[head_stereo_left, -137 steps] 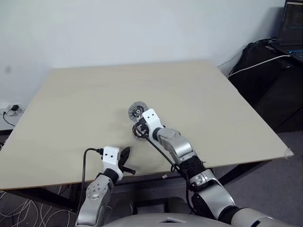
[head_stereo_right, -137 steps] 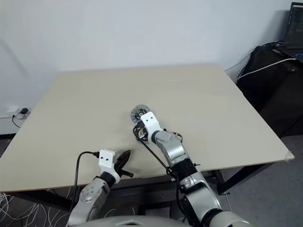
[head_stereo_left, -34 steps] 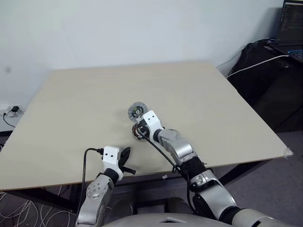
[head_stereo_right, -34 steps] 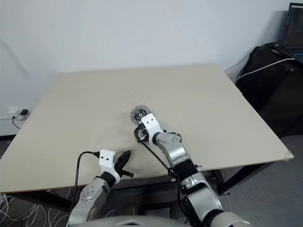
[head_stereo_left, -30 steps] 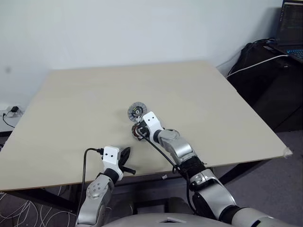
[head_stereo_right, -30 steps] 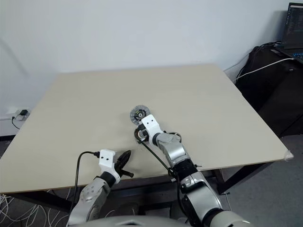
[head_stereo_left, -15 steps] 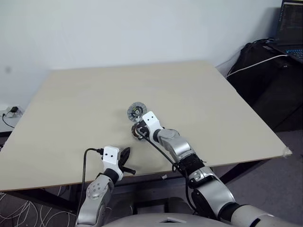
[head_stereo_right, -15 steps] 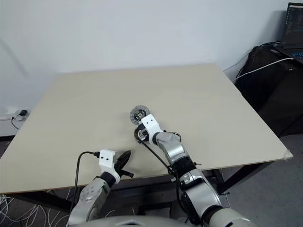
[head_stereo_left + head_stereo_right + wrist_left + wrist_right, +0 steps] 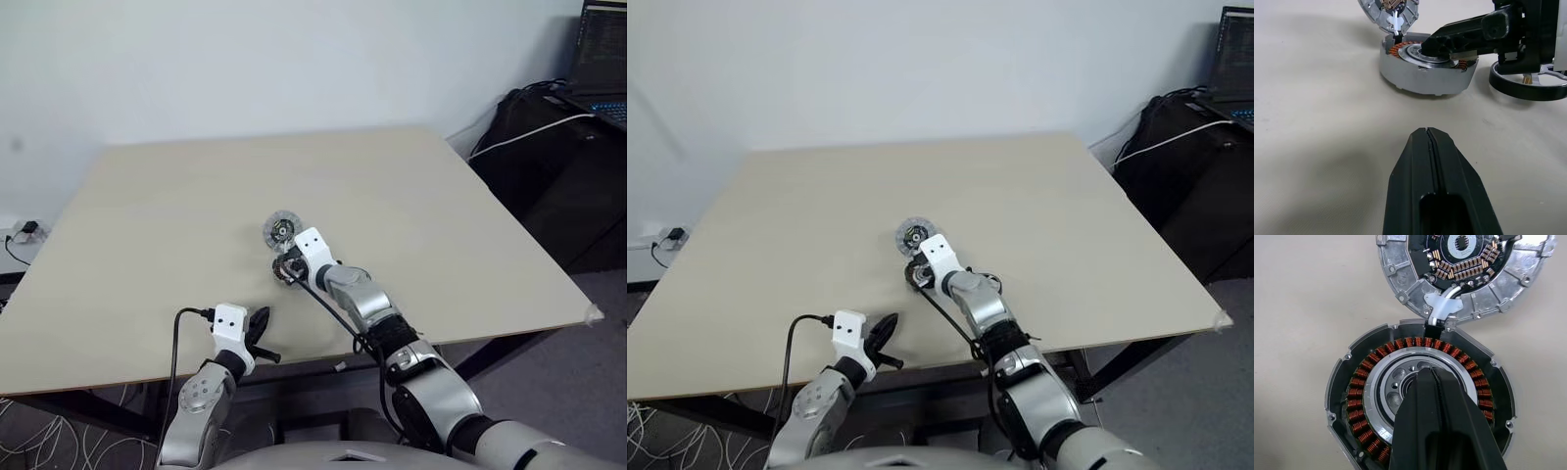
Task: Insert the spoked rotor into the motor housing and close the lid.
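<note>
Worktop (image 9: 470, 215): large pale board across the frame's middle, parts clustered just left of centre.

Motor housing (image 9: 1420, 401): open, copper windings ringing a silvery centre, lower middle of the right wrist view. No rotor is seated in it.

Lid (image 9: 1464, 264): lies open-face-up in the upper part of the right wrist view, joined to the housing rim by a short white cable. In the head view it sits just above the housing, centre-left.

Spoked rotor (image 9: 1530, 83): flat on the worktop at the right edge of the left wrist view, just beside the housing, apparently untouched.

Right claw (image 9: 1425, 49): clenched on nothing, tip over the housing's silvery centre; contact cannot be judged.

Left claw (image 9: 1427, 132): clenched on nothing, low near the worktop's front edge, well short of the parts.

Risks, as judgement:
- Clenched tip pressing in the centre could skid the housing and tug the lid cable.
- Tip drifting outward may scrape the windings.
- Rotor lies close; a sweep could knock it away.
- Closing the lid before seating the rotor fails the task.
</note>
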Available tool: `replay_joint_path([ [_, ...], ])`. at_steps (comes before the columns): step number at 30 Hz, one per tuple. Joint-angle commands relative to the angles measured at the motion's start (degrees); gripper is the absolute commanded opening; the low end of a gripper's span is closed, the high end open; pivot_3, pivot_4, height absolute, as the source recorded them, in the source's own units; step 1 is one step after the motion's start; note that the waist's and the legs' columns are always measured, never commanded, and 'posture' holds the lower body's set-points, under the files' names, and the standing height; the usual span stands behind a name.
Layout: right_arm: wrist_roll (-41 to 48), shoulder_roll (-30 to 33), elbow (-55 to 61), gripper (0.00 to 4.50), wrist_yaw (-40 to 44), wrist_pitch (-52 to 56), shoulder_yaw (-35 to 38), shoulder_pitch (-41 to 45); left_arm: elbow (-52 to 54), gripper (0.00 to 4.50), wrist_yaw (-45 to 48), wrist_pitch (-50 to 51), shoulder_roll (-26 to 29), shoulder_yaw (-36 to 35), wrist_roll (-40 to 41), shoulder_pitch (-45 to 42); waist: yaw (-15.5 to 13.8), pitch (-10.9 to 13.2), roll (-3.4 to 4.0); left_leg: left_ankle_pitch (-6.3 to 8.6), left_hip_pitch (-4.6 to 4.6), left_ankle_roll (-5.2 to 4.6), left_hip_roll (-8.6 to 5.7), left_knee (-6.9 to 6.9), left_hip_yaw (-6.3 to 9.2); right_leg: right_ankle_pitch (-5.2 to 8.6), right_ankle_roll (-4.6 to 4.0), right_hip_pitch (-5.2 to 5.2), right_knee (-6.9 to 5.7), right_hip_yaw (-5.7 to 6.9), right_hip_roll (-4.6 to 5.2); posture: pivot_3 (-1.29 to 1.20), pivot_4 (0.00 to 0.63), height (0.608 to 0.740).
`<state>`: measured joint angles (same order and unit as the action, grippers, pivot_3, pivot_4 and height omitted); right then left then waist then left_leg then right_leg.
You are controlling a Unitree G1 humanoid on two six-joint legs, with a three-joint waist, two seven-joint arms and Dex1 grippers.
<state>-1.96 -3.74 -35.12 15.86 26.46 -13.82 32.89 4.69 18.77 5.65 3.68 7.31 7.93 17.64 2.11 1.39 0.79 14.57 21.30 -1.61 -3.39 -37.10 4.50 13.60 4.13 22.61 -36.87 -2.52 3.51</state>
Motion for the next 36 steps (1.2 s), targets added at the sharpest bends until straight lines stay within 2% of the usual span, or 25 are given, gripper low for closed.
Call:
replay_joint_path([
  [1,0.1,0.1,2.3,0.01,0.1,-0.4,1.0,0.8,1.1,0.00,0.0,-0.5,0.0,0.1,0.6,-0.4,0.0,0.0,0.00,0.00,0.00,0.00,0.00,0.00,0.00,0.00,0.01,0.00,0.00,0.00,0.00,0.00,0.000,0.740],
  [6,1.2,0.7,10.3,0.01,2.7,-0.5,0.5,-2.4,1.1,0.00,0.0,-0.5,-0.1,0.1,0.6,-0.4,0.0,0.0,0.01,0.00,0.03,0.00,0.00,0.02,0.01,0.00,-0.01,0.04,0.00,0.00,0.01,0.00,0.000,0.740],
  [11,2.7,3.0,24.8,0.01,5.6,-0.3,0.2,-9.2,1.3,0.00,-0.1,-0.7,0.0,0.1,0.4,-0.1,-0.2,0.0,0.00,0.02,0.18,-0.03,-0.01,0.04,0.07,-0.09,0.09,0.16,0.02,0.02,0.01,0.00,0.000,0.740],
  [15,5.9,5.5,36.0,0.01,5.4,3.7,4.2,-14.6,1.6,0.00,0.0,-0.6,0.1,0.2,0.4,0.1,-0.7,0.0,-0.01,0.03,0.25,-0.02,-0.01,0.03,0.09,-0.06,0.28,0.19,0.07,0.03,0.03,0.00,0.000,0.740],
  [17,7.5,6.7,40.3,0.01,3.7,5.6,8.0,-16.8,1.7,0.00,0.0,-0.5,0.1,0.1,0.5,0.2,-0.9,0.0,-0.04,0.04,0.25,0.00,-0.01,0.01,0.08,0.08,0.08,0.18,0.07,0.04,0.04,0.00,0.000,0.740],
  [20,9.9,8.4,46.1,0.64,0.7,9.1,14.8,-20.3,1.8,0.00,0.1,-0.4,0.2,0.0,0.7,0.6,-1.3,0.0,-0.06,0.07,0.26,0.05,-0.01,-0.04,0.07,0.09,0.10,0.16,0.07,0.05,0.06,0.00,0.000,0.740],
  [25,14.6,10.0,53.7,2.19,-1.1,15.9,22.2,-26.6,1.7,0.00,0.1,-0.6,0.2,-0.4,1.1,0.6,-1.6,0.1,-0.11,0.05,0.30,0.01,0.00,-0.02,0.06,0.10,0.09,0.18,0.08,0.06,0.06,0.00,0.000,0.740],
  [29,18.4,8.3,55.9,3.57,-3.0,20.9,25.8,-30.9,1.4,0.00,0.4,-0.7,0.5,-0.4,1.0,0.3,-1.4,0.1,-0.11,0.04,0.29,0.00,0.06,-0.01,0.02,0.11,0.08,0.17,0.07,0.06,0.03,0.00,0.000,0.740],
  [32,23.6,4.2,56.4,4.47,-5.6,26.2,30.2,-31.9,1.6,0.00,0.5,-0.5,0.8,-0.4,0.9,0.3,-1.4,0.1,-0.09,0.06,0.29,0.03,0.08,-0.03,0.00,0.11,0.09,0.20,0.06,0.05,0.04,0.00,0.000,0.740],
  [36,30.6,-1.1,57.0,4.47,-9.0,33.3,35.7,-31.4,2.0,0.00,0.6,0.1,1.4,-0.4,1.0,0.5,-1.4,0.2,-0.05,0.09,0.29,0.07,0.08,-0.04,-0.01,0.11,0.10,0.19,0.07,0.06,0.08,0.00,0.000,0.740],
])
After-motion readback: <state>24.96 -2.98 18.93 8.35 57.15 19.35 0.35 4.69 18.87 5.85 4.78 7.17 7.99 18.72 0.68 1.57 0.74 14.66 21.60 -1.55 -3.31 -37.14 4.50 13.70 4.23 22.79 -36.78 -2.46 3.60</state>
